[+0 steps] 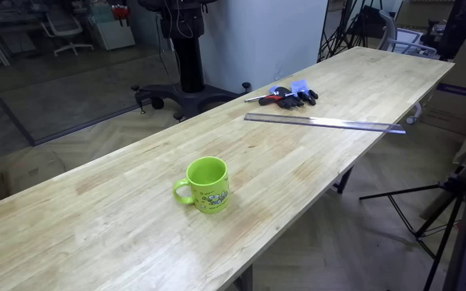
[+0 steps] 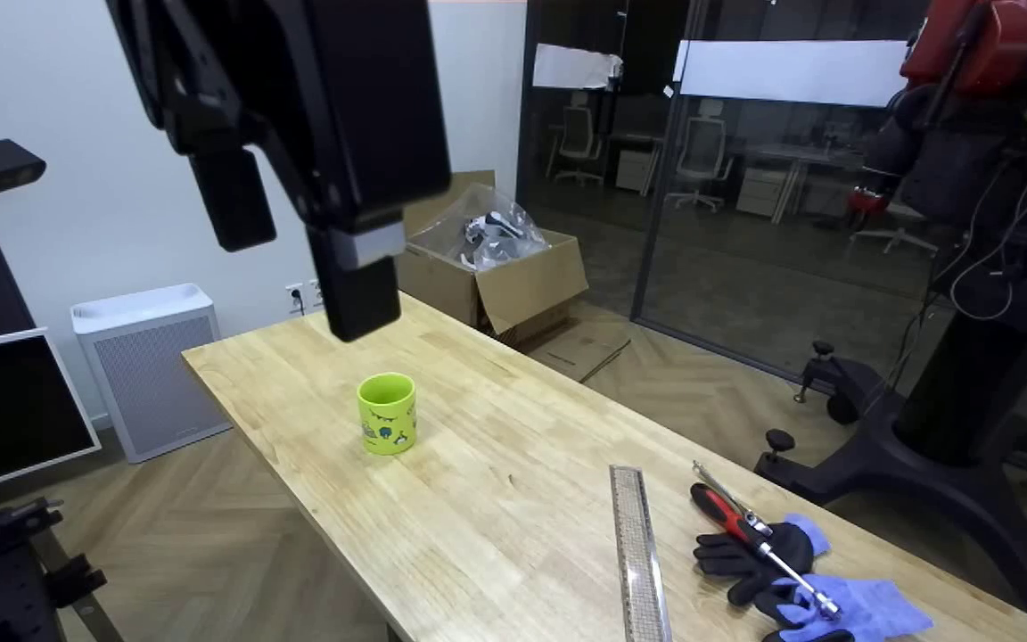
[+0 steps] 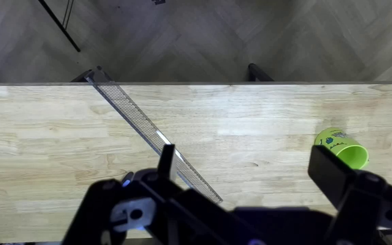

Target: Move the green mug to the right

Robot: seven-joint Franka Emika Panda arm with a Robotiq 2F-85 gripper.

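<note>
The green mug (image 1: 212,192) stands upright on the wooden table (image 1: 136,210), with its looped handle visible at its side in this exterior view. It also shows in an exterior view (image 2: 388,421), where the handle is hidden. In the wrist view the mug (image 3: 333,137) is at the right, partly covered by the right finger. My gripper (image 3: 248,166) is wide open with nothing between its fingers. In an exterior view the gripper (image 2: 299,259) hangs in the air well above the table, apart from the mug.
A clear ruler (image 1: 322,122) lies across the table, one end jutting past the edge. Gloves (image 1: 291,97) and a red-handled tool (image 2: 732,515) lie near the far edge. A cardboard box (image 2: 522,285) and an air purifier (image 2: 157,370) stand beyond the table.
</note>
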